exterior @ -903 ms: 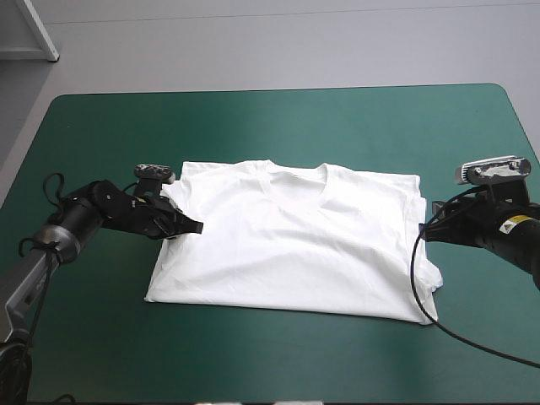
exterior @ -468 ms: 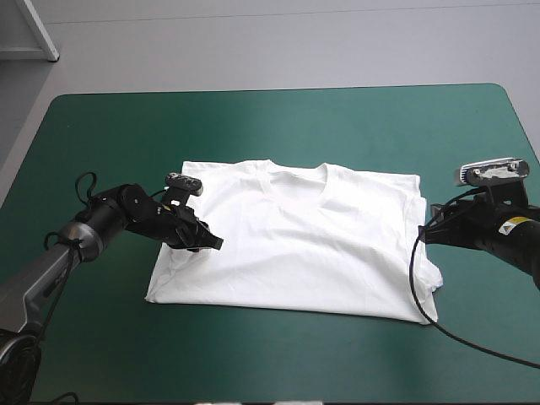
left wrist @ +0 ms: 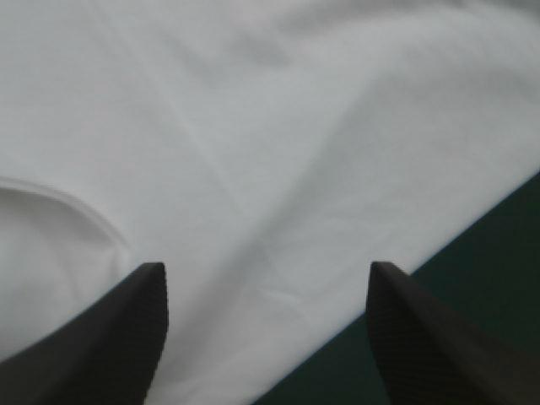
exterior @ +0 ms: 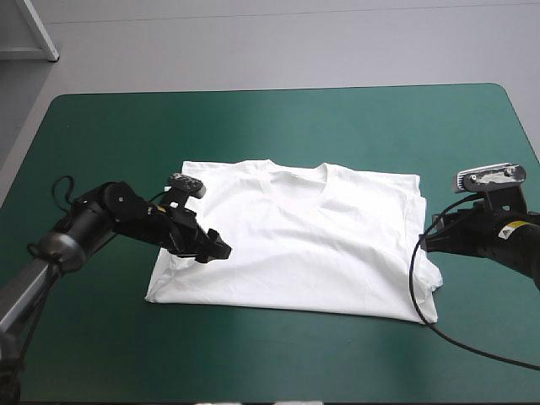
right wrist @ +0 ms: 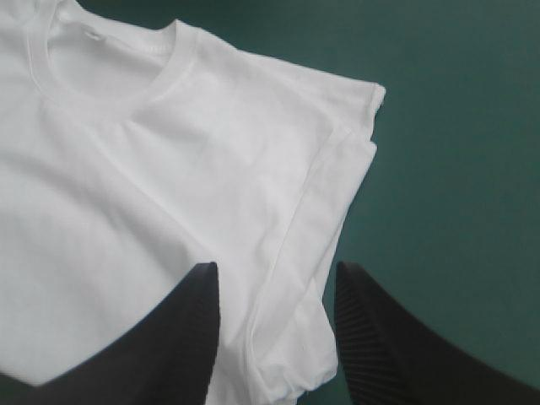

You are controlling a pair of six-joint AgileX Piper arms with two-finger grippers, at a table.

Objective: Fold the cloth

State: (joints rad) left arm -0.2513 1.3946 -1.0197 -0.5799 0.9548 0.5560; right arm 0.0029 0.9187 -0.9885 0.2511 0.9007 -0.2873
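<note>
Lying flat, T-shirt (exterior: pixel 295 240) shows perhaps a blurred neck tag (right wrist: pixel 87 30).

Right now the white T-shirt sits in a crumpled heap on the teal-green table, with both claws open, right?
Not a heap: the high view shows the T-shirt spread flat on the teal-green table. The left claw and right claw are indeed open.

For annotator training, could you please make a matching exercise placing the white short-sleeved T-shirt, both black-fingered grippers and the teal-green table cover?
1. white short-sleeved T-shirt
2. left black-fingered gripper
3. right black-fingered gripper
4. teal-green table cover

A. open, at the T-shirt's right edge
B. bare around the T-shirt
C. spread flat mid-table
D. open, over the T-shirt's left part

Pairs: 1-C; 2-D; 3-A; 4-B
</note>
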